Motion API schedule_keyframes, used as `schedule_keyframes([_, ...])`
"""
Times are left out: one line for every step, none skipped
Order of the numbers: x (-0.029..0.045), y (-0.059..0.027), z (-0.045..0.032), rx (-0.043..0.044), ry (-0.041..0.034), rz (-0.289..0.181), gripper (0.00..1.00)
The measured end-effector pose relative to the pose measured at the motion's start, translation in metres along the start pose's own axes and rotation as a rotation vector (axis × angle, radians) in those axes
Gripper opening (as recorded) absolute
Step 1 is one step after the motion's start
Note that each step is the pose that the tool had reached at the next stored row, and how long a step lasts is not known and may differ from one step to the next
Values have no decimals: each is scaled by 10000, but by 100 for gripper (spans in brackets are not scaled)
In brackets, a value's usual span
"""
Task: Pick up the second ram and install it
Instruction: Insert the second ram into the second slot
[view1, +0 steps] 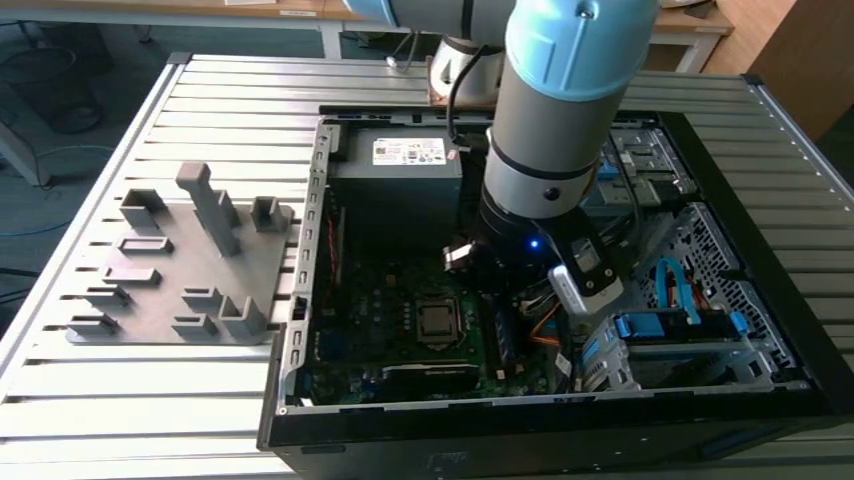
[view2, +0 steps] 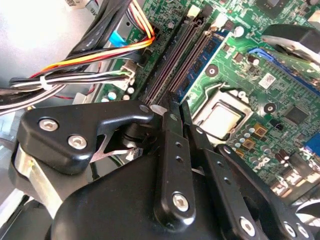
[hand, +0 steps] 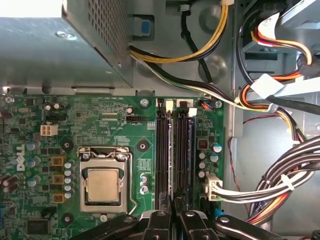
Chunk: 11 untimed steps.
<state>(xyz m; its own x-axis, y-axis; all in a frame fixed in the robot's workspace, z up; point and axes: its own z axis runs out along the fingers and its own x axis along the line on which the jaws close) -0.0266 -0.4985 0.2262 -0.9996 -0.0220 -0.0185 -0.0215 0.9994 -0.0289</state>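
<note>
The gripper (view2: 178, 106) was low inside the open computer case (view1: 747, 260), directly over the memory slots of the green motherboard (hand: 135, 150). Its black fingers (view2: 170, 150) were drawn in until only a slim gap parted the tips, and the gap lay in line with the second ram (view2: 200, 62). The dark blue-green stick stood on edge among the black slots, and its near end ran in between the fingertips — so the claw looked pinched on that end, though the contact itself was hidden.

In the first wrist view the second ram (hand: 172, 160) showed as a thin bluish strip between two dark slots, ending at the gripper (hand: 175, 212). The processor socket (hand: 102, 185) lay just beside the slots. Bundles of coloured cables (view2: 95, 62) passed on the other side of the slots.

In the exterior view the grey fixture plate (view1: 187, 270) sat on the slatted table (view1: 134, 430) to the exterior view's left of the case, well apart from the arm (view1: 547, 130).
</note>
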Motion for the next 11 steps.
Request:
schedule_keyframes([0,0,9,-1,0,-1,14])
schedule_keyframes([0,1,17,0,0,-2,14])
schedule_keyframes([1,1,27,0,0,-3,14])
schedule_keyframes([1,1,35,0,0,-3,14])
schedule_keyframes([1,1,43,0,0,-3,14])
schedule_keyframes([3,2,61,-28,0,-3,14])
schedule_keyframes([5,2,63,-61,0,-3,14])
schedule_keyframes([8,2,64,-93,-2,-1,14])
schedule_keyframes([11,2,66,-122,-2,-1,14])
schedule_keyframes([14,2,68,-146,-3,0,14])
schedule_keyframes([15,3,70,-157,-4,-1,14])
